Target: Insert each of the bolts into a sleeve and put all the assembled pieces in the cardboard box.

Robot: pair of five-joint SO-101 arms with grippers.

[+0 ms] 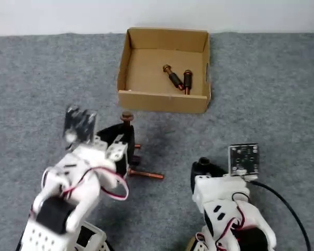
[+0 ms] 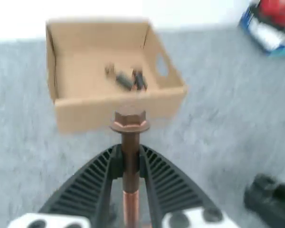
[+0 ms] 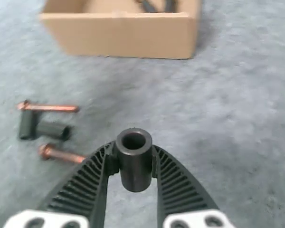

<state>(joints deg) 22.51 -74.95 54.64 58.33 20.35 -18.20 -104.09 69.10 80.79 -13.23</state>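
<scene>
A: Biggest first. Grey worktop (image 1: 282, 104) across the high view. Cardboard box (image 1: 162, 102) upper centre, open, with two assembled pieces (image 1: 174, 77) lying close together right of its middle.

B: Arms?

A: Lower left, left arm (image 1: 78, 172); lower right of centre, right arm (image 1: 225, 209). At the left gripper (image 2: 129, 154), fingers (image 2: 95, 180) pressed onto a copper bolt (image 2: 129, 124), head pointing toward the box, shank running back between them. At the right gripper (image 3: 134, 159), fingers (image 3: 90, 185) pinching a dark sleeve (image 3: 134, 142) from both sides, open bore standing proud of the tips.

B: Loose stock?

A: Left of centre in the right wrist view, flat on the worktop: upper loose bolt (image 3: 47, 108), lower loose bolt (image 3: 61, 155), and dark sleeve stock (image 3: 42, 129) between them. Can't tell whether one piece or two.

B: Trouble ahead?

A: Judgement only. Looks like bolt-to-sleeve mating comes next, with the two held parts well apart and not yet on one axis.
- Could jam or skid off the bore mouth if brought in tilted.
- Could pivot in the grip under end load, being held on a thin round shank.
- Could drop among the loose stock and scatter it.
- Could sweep the nearby loose bolts with the left arm.
</scene>
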